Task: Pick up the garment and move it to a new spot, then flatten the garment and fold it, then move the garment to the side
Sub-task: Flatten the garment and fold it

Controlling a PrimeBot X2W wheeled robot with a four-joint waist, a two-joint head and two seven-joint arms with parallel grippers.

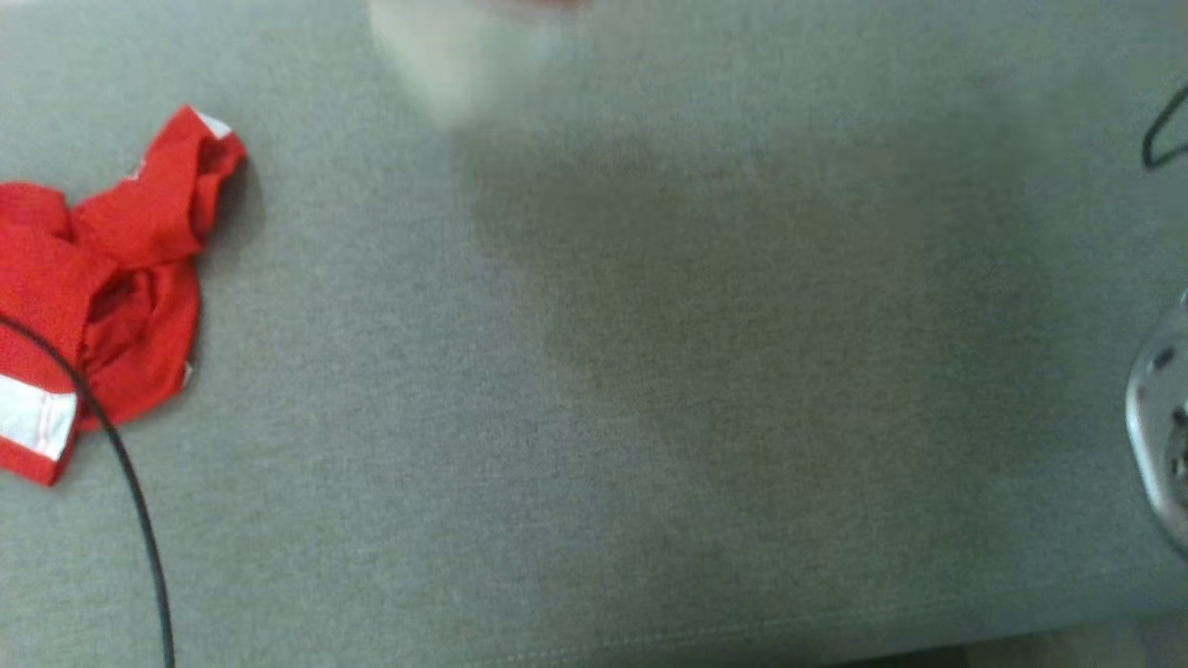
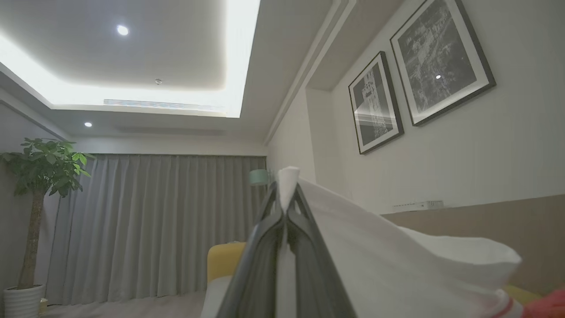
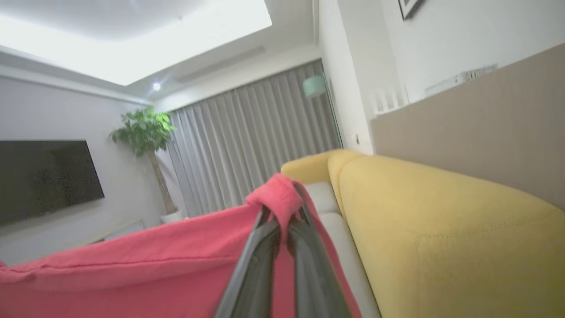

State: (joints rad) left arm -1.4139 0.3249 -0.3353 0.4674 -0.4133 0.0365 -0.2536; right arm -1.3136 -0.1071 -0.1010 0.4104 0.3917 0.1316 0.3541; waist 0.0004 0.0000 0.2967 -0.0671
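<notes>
The garment (image 1: 111, 278) is red with white bands and is held up by both grippers, only a pale blur at the top of the head view. In the left wrist view my left gripper (image 2: 287, 194) is shut on a white fold of the garment (image 2: 375, 247), which drapes off to the right, with a bit of red at the lower right corner. My right gripper (image 3: 282, 216) is shut on a red fold of the garment (image 3: 154, 265), which spreads to the left across the bottom of the right wrist view. The left gripper points somewhat above level, the right about level.
A black cable (image 1: 130, 482) curves over another red garment, crumpled at the head view's left edge. A silvery rounded part (image 1: 1160, 427) sits at the head view's right edge, and a pale blur (image 1: 464, 56) at the top. A yellow sofa back (image 3: 441, 229) runs to the right of my right gripper.
</notes>
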